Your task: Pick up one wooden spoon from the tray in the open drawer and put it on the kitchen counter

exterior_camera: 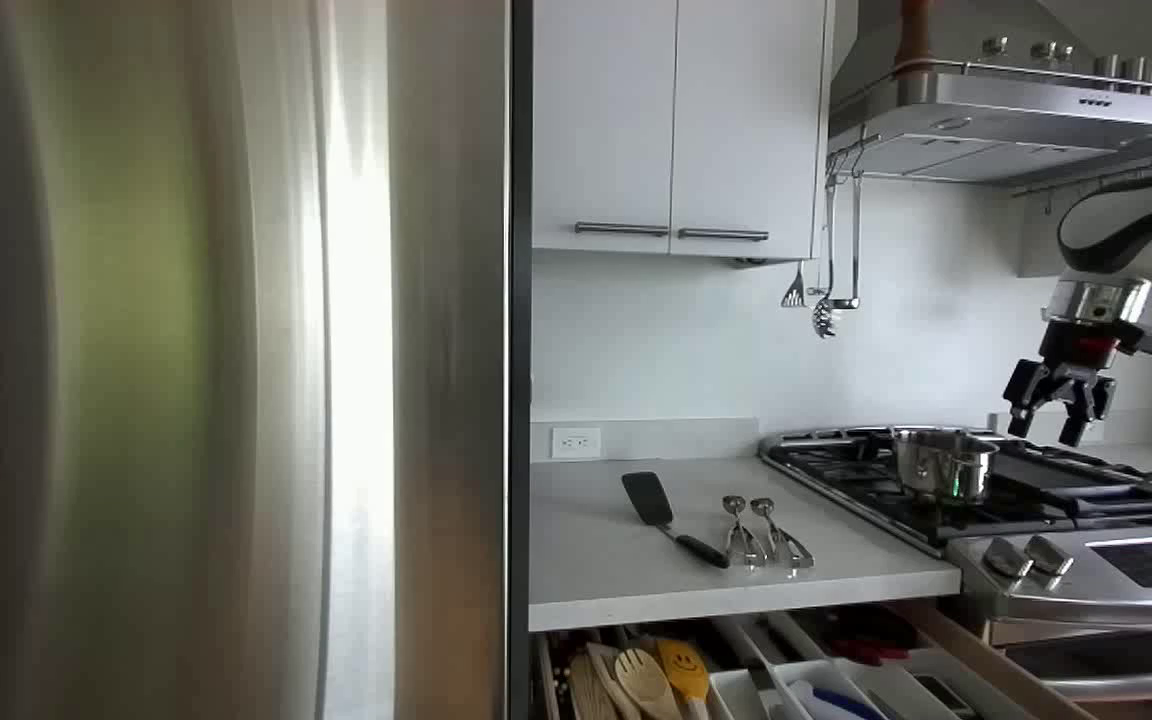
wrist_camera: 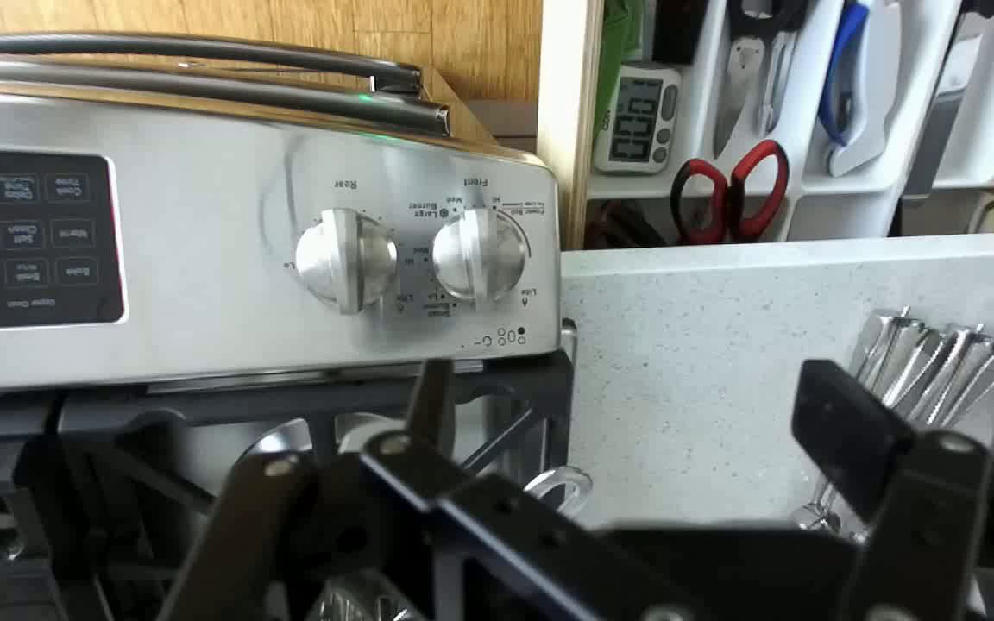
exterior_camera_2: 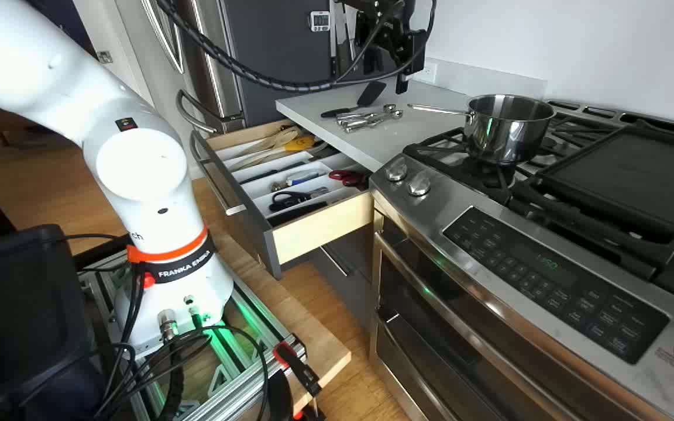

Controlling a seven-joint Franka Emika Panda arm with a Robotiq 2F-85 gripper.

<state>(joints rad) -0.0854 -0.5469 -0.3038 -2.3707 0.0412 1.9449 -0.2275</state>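
The drawer [exterior_camera_2: 322, 231] is open, and the light tray [wrist_camera: 795, 203] in it is divided into long compartments. A pale wooden spoon [exterior_camera: 644, 685] with a slotted, rounded head lies at the tray's left end beside other wooden utensils [exterior_camera: 591, 690]. Wooden utensils also show in an exterior view [exterior_camera_2: 275, 140]; they are outside the wrist view. The white kitchen counter [exterior_camera: 626, 575] is above the drawer, and it also shows in the wrist view [wrist_camera: 678, 345]. My gripper [exterior_camera: 1046, 430] is open and empty, high above the stove and counter edge, its fingers [wrist_camera: 626, 392] wide apart.
A black spatula [exterior_camera: 648, 498] and two metal scoops [exterior_camera: 766, 540] lie on the counter. A steel pot [exterior_camera_2: 506, 126] stands on the gas stove [exterior_camera_2: 618, 169], its handle toward the counter. A yellow smiley utensil [exterior_camera: 684, 668] lies beside the spoon. Red-handled scissors [wrist_camera: 730, 203] lie in the tray.
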